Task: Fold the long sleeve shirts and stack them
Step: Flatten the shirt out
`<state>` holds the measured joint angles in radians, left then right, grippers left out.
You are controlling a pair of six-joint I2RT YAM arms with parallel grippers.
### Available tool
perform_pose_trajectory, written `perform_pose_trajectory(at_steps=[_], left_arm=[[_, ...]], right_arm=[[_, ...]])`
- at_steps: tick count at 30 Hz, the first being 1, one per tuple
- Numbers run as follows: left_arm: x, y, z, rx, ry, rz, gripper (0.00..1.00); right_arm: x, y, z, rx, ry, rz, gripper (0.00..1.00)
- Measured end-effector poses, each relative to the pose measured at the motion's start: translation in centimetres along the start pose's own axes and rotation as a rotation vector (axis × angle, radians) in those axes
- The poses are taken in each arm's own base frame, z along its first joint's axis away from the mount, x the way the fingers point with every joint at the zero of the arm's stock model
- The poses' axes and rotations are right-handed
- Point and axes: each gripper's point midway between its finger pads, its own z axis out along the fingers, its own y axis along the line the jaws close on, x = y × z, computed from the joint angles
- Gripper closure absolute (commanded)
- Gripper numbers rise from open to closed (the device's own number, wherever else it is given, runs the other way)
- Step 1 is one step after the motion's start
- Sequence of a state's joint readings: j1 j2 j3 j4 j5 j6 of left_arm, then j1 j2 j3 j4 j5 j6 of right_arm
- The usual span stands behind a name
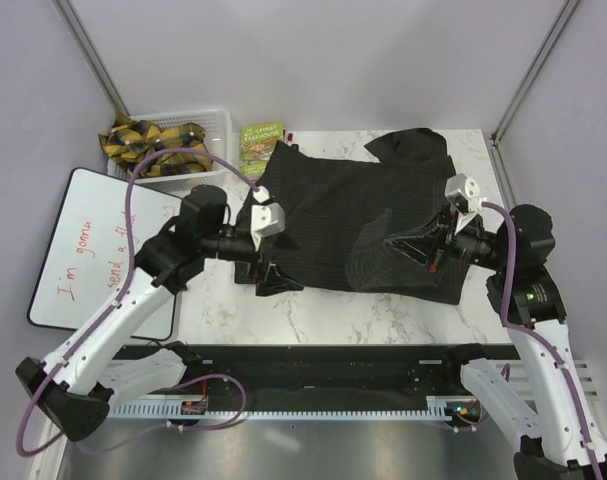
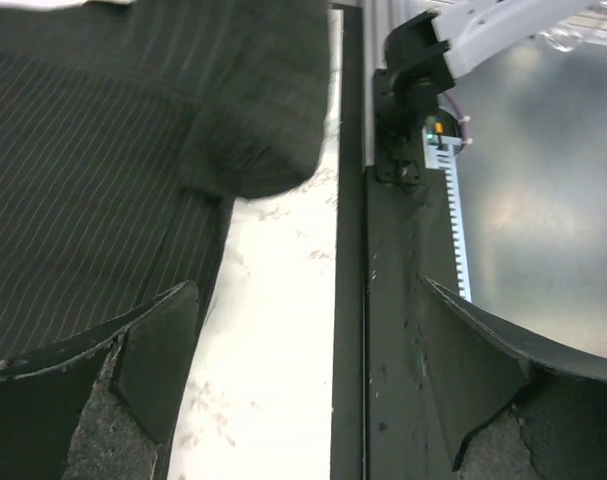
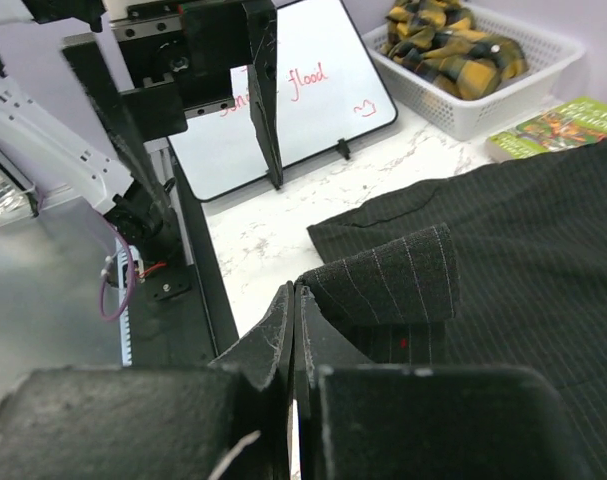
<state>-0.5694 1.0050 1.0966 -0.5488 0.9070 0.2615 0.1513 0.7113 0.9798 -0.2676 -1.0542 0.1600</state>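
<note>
Where right gripper (image 3: 293, 296) pinches, soft pinstriped charcoal shirt (image 1: 333, 215) folds over.

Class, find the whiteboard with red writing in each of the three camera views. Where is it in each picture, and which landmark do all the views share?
Top external: the whiteboard is at the left edge, left of the dark cloth.
Left wrist: not in it.
Right wrist: the whiteboard is at top centre, beyond the cloth.
Shared landmark: the dark striped shirt, which is central from above, on the left in the left wrist view and on the right in the right wrist view.
</note>
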Motion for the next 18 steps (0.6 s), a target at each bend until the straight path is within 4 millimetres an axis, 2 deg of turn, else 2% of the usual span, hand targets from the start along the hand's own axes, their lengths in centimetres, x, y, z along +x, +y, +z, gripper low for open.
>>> perform_pose_trajectory(at_steps=[2,5,9,12,13,14,15,16,17,18], left_arm=[[-1.0,-0.7,1.7,0.029,0.0,0.019,0.0],[-2.8,-0.5,4.8,0.029,-0.003,0.054,0.0],[-4.2,-1.2,9.1,0.026,0.003,0.111,0.04],[-4.5,-2.6,11.5,0.045,0.016,0.139,0.28],[-4.5,-3.1,12.1,0.05,0.02,0.145,0.53],[-4.4,-3.8,12.8,0.061,0.028,0.157,0.64],[-4.3,-4.7,13.3,0.078,0.035,0.165,0.77],[-4.0,-5.0,13.5,0.065,0.049,0.179,0.94],[-3.8,-5.3,13.6,0.063,0.058,0.186,0.98],[-3.7,-5.4,13.5,0.059,0.063,0.191,0.98]], right_arm=[[0.4,-0.1,0.5,-0.016,0.013,0.013,1.0],[1.0,0.1,1.1,-0.039,0.032,0.017,1.0],[1.5,1.4,1.7,-0.083,0.05,-0.001,1.0],[1.8,2.5,2.1,-0.116,0.063,-0.013,1.0],[1.9,2.8,2.2,-0.124,0.066,-0.018,1.0],[1.9,3.2,2.2,-0.135,0.068,-0.025,1.0],[1.9,3.4,2.3,-0.137,0.067,-0.035,0.92],[2.0,4.3,2.1,-0.166,0.077,-0.024,0.57],[2.0,4.9,2.0,-0.183,0.082,-0.026,0.43],[1.8,5.1,1.8,-0.181,0.08,-0.034,0.27]])
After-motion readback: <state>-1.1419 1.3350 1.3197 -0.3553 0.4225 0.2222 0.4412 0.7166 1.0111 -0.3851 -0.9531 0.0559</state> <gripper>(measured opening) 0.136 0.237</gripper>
